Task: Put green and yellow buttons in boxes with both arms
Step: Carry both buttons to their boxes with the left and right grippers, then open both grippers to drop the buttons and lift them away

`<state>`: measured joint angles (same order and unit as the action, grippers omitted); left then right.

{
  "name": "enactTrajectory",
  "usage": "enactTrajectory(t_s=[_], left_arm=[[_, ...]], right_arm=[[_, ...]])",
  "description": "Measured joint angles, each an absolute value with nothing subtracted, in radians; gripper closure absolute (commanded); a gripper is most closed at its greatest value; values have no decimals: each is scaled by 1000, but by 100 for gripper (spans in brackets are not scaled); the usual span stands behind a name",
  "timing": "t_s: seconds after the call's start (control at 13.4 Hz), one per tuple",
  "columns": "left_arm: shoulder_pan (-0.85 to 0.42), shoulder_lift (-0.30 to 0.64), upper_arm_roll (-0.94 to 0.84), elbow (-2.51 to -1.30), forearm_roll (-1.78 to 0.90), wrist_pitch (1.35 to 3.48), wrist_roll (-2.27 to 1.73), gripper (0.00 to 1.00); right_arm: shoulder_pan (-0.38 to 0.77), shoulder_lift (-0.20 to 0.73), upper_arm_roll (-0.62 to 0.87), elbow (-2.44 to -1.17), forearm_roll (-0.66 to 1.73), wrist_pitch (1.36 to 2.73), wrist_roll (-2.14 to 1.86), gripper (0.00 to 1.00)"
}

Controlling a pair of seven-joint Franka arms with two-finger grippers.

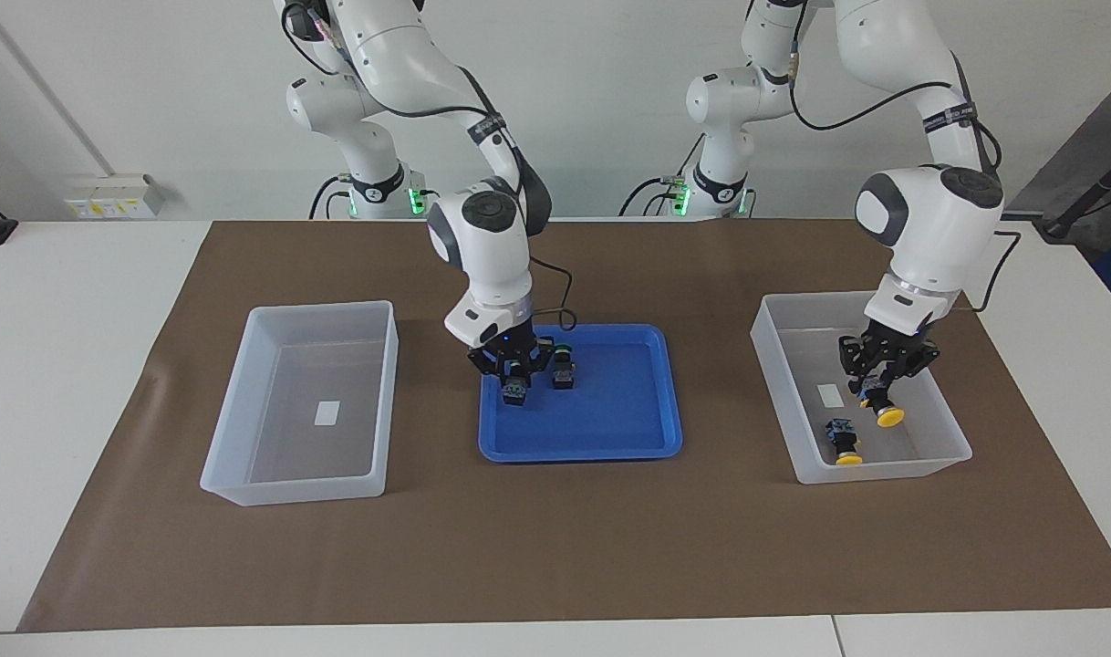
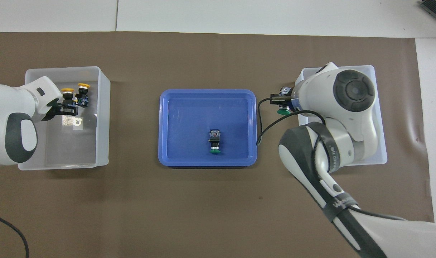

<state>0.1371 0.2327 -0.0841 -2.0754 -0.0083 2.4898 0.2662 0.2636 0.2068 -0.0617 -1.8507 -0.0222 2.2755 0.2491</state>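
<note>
White bench (image 1: 63,365) with a brown mat (image 1: 555,547) over most of it. I've got both arms out over the mat.

Two translucent boxes sit at the ends, with the blue tray (image 1: 578,452) between them. The box at the right arm's end (image 1: 291,488) holds only its label. The box at the left arm's end (image 1: 884,470) is where the yellow ones are.

The right hand (image 1: 515,379) is just past the tray's edge, on the side toward the right arm's end, clamped on a green button (image 1: 515,392). That button is clear of the mat. The second green button (image 1: 564,365) stands in the tray.

The left hand (image 1: 875,383) is down inside its box, gripping a yellow button (image 1: 884,409). The second yellow button (image 1: 843,440) lies on that box's floor, close by.
</note>
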Motion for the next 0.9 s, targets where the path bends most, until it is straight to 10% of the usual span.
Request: enactTrajectory(t_s=[0.15,0.3,0.82,0.9], left_arm=[[138,231,-84,-2096,-9,2500,267,81],[139,223,-84,-2107,-9,2501,268,0],[139,196,-85,-2121,-9,2495,287,0],[139,177,-87,-2111,-9,2474,288,0]], right_arm=[[165,208,-62,-1854,-22,2276,107,100],[83,216,-62,-1863,-22,2278,-3,100],[-4,303,-55,-1956,25,2420,-96,100],[-1,310,-49,-1960,34,2432,-96,84]])
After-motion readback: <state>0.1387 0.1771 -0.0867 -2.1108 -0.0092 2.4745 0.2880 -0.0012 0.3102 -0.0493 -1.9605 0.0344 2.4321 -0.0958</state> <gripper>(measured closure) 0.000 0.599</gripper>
